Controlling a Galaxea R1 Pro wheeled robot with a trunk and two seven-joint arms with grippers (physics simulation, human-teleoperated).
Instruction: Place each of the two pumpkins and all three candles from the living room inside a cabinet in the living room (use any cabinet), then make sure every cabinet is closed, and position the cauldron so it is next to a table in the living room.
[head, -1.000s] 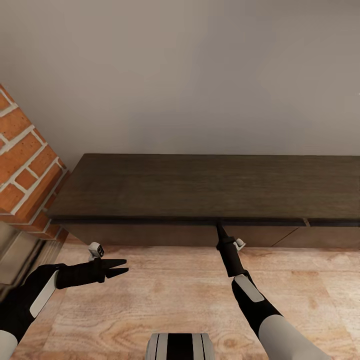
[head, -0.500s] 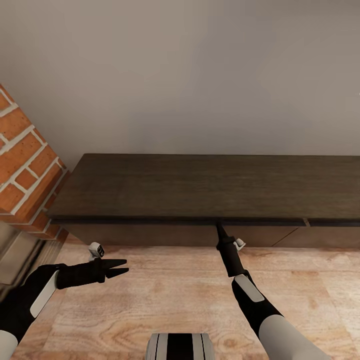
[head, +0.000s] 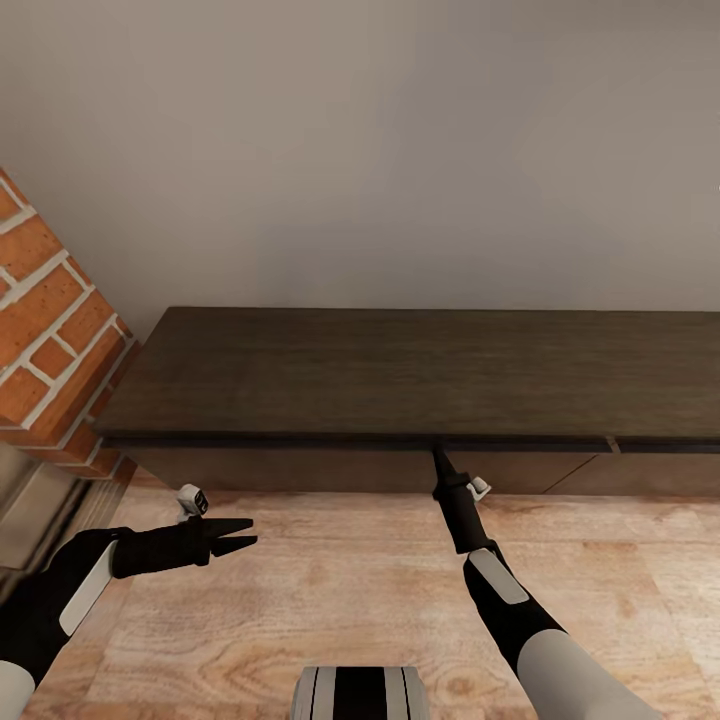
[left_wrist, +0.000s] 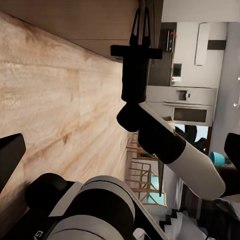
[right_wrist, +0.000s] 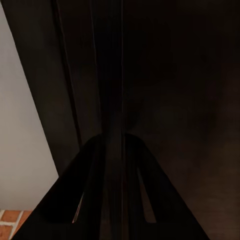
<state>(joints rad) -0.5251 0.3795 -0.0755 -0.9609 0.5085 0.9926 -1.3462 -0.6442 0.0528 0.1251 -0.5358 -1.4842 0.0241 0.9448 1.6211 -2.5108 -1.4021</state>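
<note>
While the right gripper (head: 437, 455) sits at centre frame in the head view, its tip is pressed up at the underside of the cabinet (head: 400, 370) top lip, right on the dark seam above the front panel. Fingers look pinched together to a thin point, but the right wrist view shows them as two separate fingers against the dark wood, a narrow gap between them, on either side of the cabinet front's edge. Cabinet runs long, left to right across mid frame, its long axis parallel to the back wall (head: 360, 150). Right arm reaches straight forward, so finger line is roughly square to that axis. Front under the lip looks angled at lower right of the unit, maybe a door or drawer ajar there, cannot tell for sure.

Left gripper (head: 238, 533) hangs at lower left over the wood floor (head: 330, 590), fingers spread apart, empty, pointing sideways toward frame centre, well apart from the cabinet front. Left wrist view looks across at the right arm and its fingers (left_wrist: 141, 27) touching the cabinet edge.

Brick pillar (head: 50, 320) at far left, just beside the cabinet end. No pumpkins, candles or cauldron visible.

Judgement: step in hand is working the cabinet front, opening or shutting. Right arm is clearly the nearer one, already in contact. Next move likely a pull or push along the arm line, square to the front.
</note>
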